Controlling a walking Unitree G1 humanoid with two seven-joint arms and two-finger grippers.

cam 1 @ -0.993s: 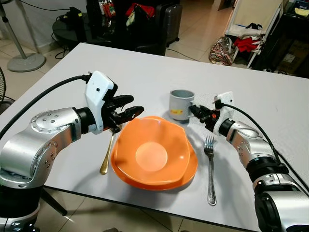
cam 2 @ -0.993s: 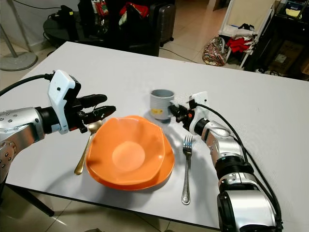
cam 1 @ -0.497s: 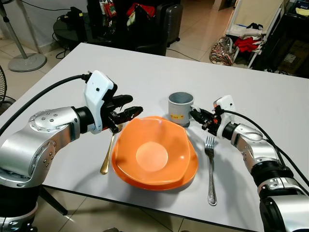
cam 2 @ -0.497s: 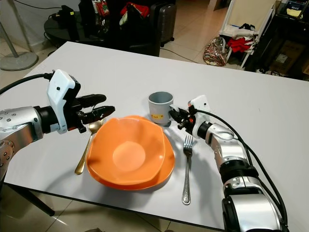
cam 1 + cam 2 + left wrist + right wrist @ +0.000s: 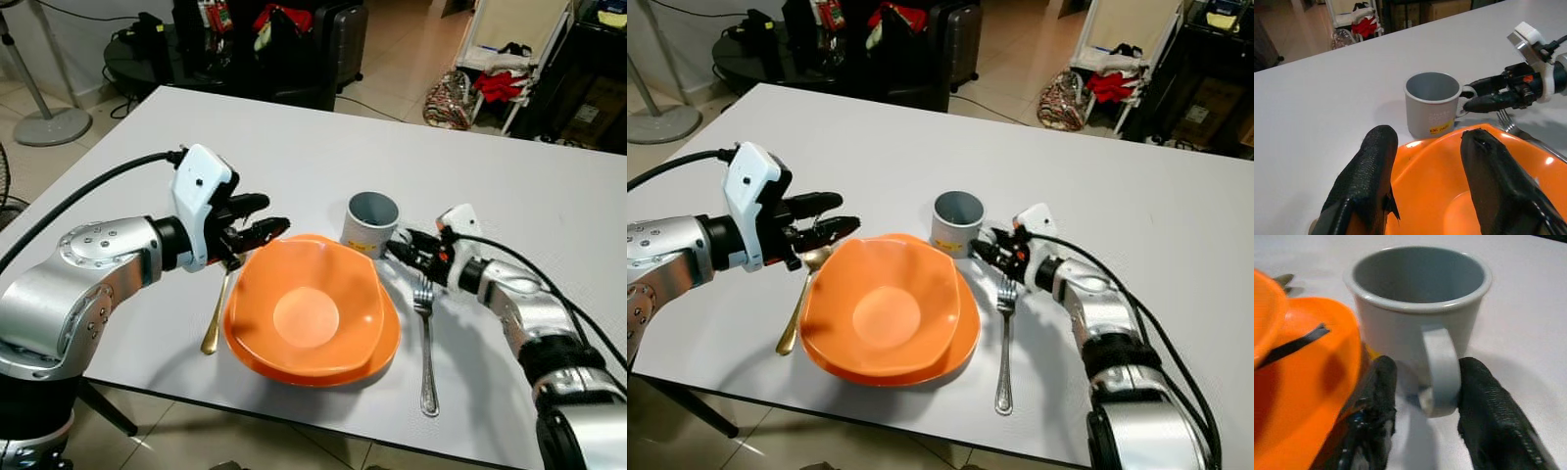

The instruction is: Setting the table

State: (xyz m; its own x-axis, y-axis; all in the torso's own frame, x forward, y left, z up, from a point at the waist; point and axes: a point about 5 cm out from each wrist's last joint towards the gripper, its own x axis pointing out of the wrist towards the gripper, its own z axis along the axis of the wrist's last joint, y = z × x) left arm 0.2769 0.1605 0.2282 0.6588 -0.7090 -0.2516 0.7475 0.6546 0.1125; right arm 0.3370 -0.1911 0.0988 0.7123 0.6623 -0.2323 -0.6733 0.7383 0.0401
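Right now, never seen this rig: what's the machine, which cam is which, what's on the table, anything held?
It is a humanoid robot with two silver arms, each ending in two black fingers. The two wide pictures come from its head camera; the close ones from cameras on each wrist. On the white table sit an orange bowl on an orange plate, a gold spoon to their left, a fork to their right and a grey mug behind. The right gripper has its fingers either side of the mug's handle, not visibly clamped. The left gripper hovers open at the bowl's rim, holding nothing.
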